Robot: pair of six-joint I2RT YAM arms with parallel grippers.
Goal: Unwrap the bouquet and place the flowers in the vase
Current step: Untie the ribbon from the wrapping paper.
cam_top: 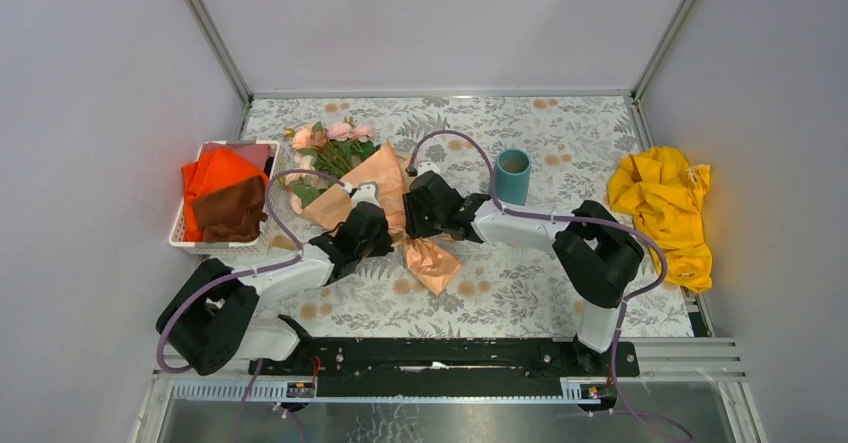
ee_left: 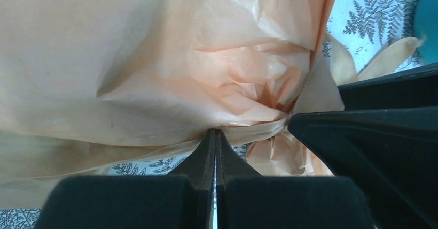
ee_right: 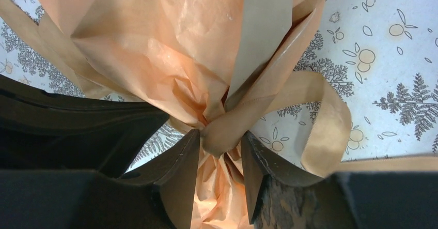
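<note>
The bouquet [cam_top: 375, 178] lies on the patterned table, its flowers [cam_top: 335, 138] pointing to the back left and its peach paper tail to the front. My left gripper [cam_top: 385, 231] comes in from the left, and in the left wrist view it [ee_left: 215, 132] is shut with its tips pinching the tan ribbon [ee_left: 258, 128]. My right gripper [cam_top: 408, 215] meets it from the right. Its jaws [ee_right: 219, 138] are closing round the ribbon knot [ee_right: 222, 131] at the wrapper's neck. The teal vase [cam_top: 512, 175] stands upright behind the right arm.
A white basket [cam_top: 190, 238] with orange and brown cloths sits at the left edge. A yellow cloth [cam_top: 665, 208] lies at the right edge. Grey walls close in the back and both sides. The vase [ee_left: 428, 22] shows at the left wrist view's top right.
</note>
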